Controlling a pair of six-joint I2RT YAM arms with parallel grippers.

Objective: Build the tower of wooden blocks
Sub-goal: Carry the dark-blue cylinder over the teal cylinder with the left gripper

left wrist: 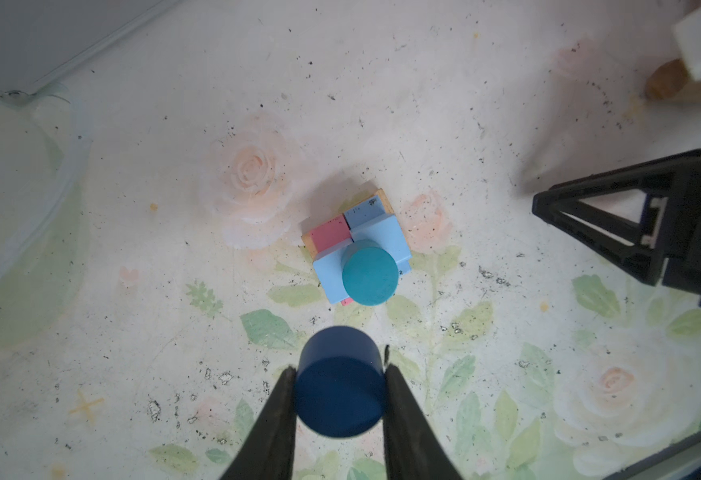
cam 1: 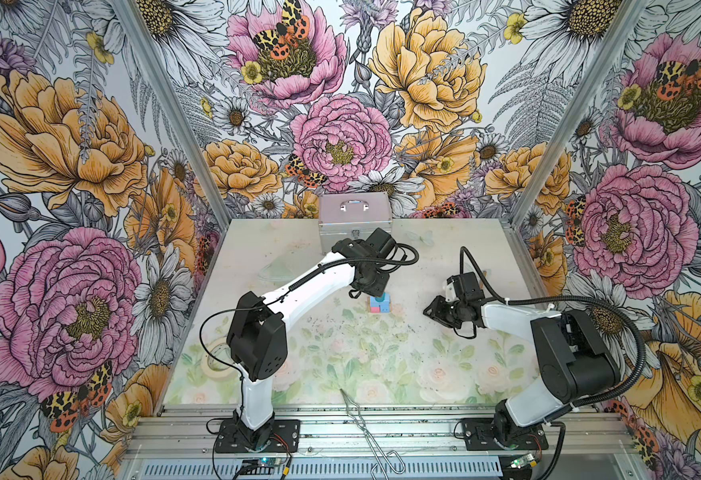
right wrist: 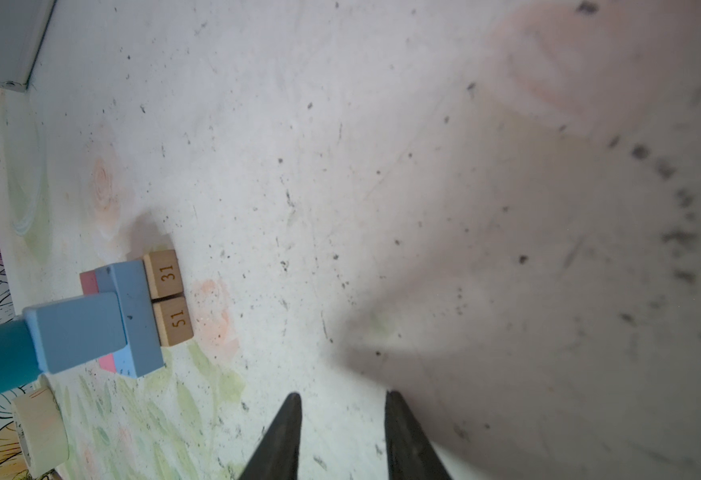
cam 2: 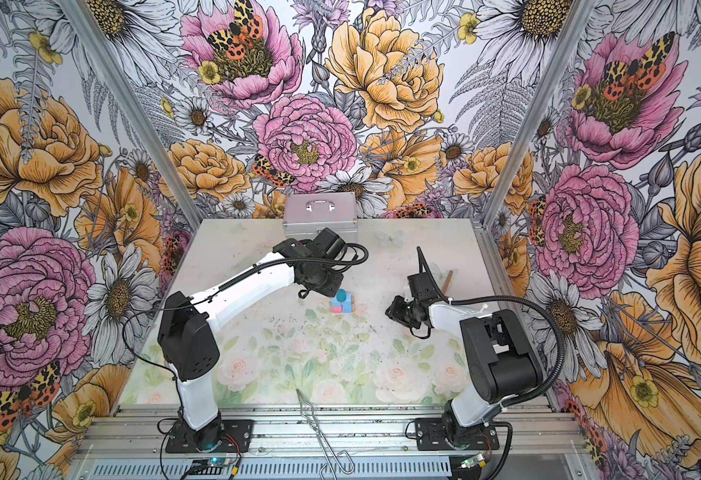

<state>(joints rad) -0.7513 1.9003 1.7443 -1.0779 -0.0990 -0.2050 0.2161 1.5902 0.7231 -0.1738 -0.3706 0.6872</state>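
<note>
Now the left pincer (left wrist: 340, 372) pinches a dark blue cylinder (left wrist: 338, 399); the right pincer (right wrist: 342, 401) gapes empty. Released off-centre atop the teal cylinder (left wrist: 369, 272), it may topple.

Floral-printed table mat (cam 1: 382, 374) bearing a closed silver metal case (cam 1: 355, 220) at its back edge, a beige tape roll (right wrist: 43, 432) near its left edge and wire tongs (cam 1: 365, 428) overlapping its front edge, enclosed by flower-and-moth wallpaper (cam 1: 70, 166).

Floral wallpaper walls (cam 1: 70, 145) enclose a pale rose-printed tabletop (cam 1: 382, 370) speckled with dark flecks.
</note>
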